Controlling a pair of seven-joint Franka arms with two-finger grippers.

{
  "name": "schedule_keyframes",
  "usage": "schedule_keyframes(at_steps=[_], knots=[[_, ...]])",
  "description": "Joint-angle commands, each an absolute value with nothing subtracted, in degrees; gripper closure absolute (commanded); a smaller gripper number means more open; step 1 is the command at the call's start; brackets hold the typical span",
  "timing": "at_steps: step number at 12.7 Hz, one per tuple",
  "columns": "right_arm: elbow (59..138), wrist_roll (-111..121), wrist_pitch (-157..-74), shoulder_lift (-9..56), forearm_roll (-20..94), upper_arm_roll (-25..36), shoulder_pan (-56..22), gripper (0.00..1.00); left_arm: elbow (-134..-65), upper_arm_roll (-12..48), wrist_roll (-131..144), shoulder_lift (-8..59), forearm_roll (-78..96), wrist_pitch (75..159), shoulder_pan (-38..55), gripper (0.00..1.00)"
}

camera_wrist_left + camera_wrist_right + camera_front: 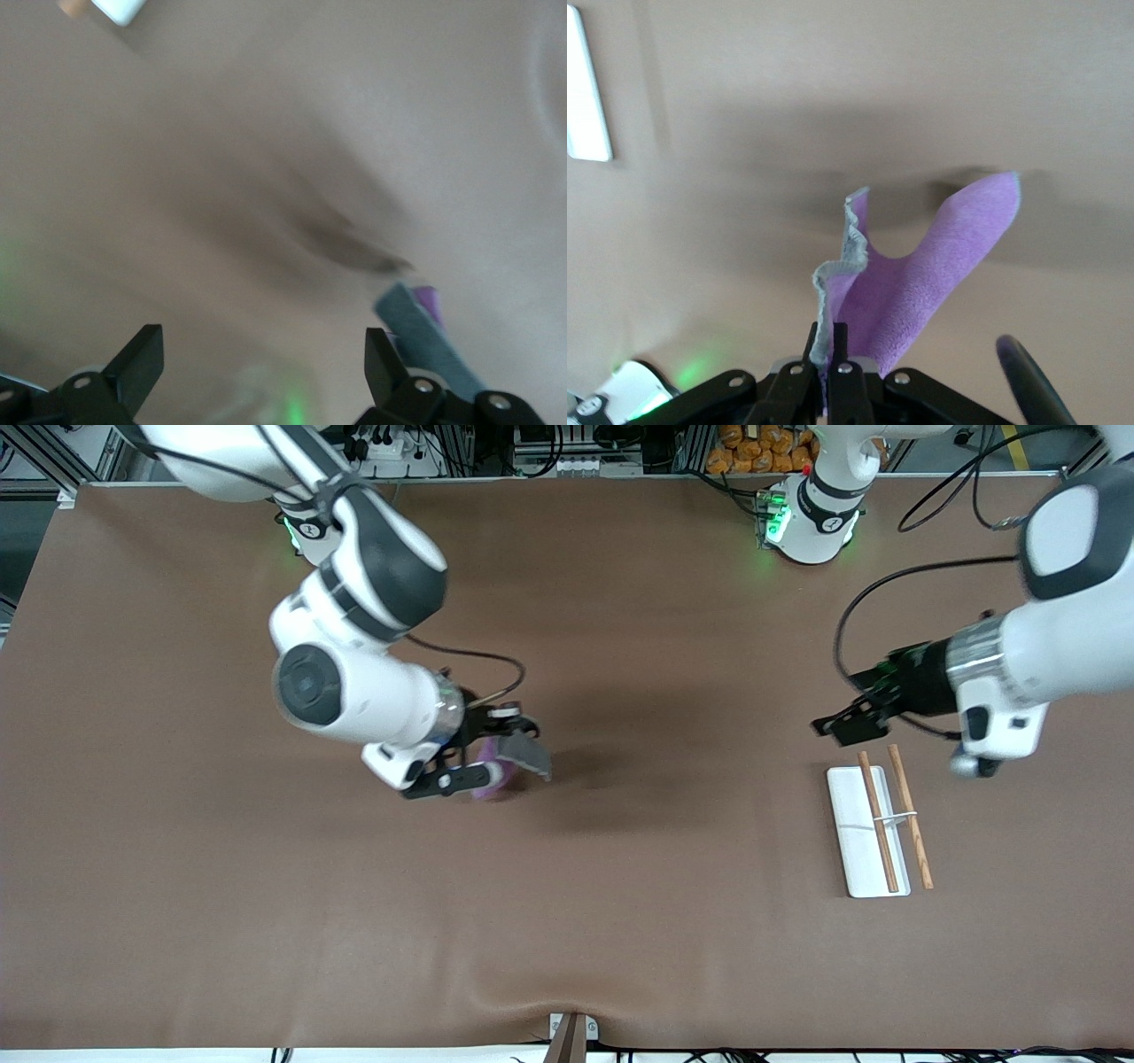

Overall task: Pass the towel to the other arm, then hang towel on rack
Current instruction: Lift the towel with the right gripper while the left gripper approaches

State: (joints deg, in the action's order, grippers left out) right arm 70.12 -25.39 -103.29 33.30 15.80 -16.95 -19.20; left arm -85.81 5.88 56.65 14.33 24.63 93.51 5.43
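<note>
No legible text, labels, brands or numbers anywhere in view.

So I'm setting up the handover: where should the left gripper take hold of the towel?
On the free purple flap sticking out away from the right gripper, which is shut on the towel by its grey hem. The open left gripper, hovering near the rack, would probably best come from the rack's end, jaws straddling the flap's flat faces.

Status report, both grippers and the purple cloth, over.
Right gripper shut on purple-and-grey towel, lifted over mid-table. Left gripper open, empty, above white-based wooden-rod rack. Nothing between them.
</note>
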Motion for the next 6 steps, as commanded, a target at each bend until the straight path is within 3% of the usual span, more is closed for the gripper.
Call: schedule_keyframes(at_steps=[1, 6], knots=[[69.61, -28.99, -106.07, 33.57, 16.44, -16.7, -20.47, 1.0, -84.2, 5.8, 62.38, 16.52, 29.68, 95.35, 7.02, 0.0], [69.61, -35.23, -109.24, 33.66, 23.09, -16.7, -21.97, 1.0, -84.2, 6.59, 65.75, 23.19, 38.73, 96.68, 8.26, 0.0]])
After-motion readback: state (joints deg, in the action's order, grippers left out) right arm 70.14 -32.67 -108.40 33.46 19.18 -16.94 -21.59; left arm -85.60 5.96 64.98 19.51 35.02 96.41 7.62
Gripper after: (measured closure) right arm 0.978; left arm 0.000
